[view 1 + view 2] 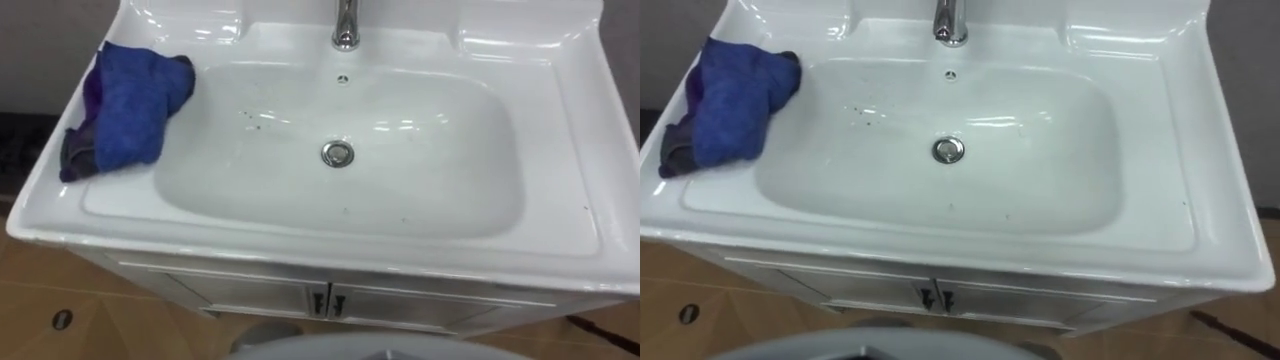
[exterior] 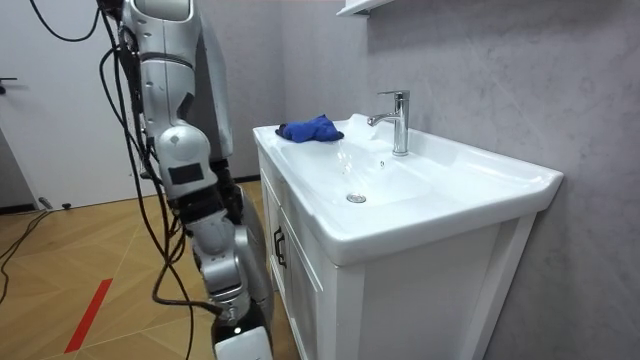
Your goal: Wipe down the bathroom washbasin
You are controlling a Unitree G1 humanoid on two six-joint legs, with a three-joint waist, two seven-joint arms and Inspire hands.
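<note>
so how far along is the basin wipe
The blue cloth lies bunched on the basin ledge at the robot's left. Dark specks show in the bowl left of the drain, so wiping there looks left. This fits before wiping or a pause.

A white vanity cabinet (image 2: 300, 290) with double doors and dark handles (image 1: 327, 303) is being backed by a grey textured wall (image 2: 500, 70). A wooden parquet floor (image 2: 80, 260) is being crossed by a red strip (image 2: 90, 312). A white shelf edge (image 2: 365, 6) is being seen high on the wall, and light is being reflected off the glossy surfaces.
</note>
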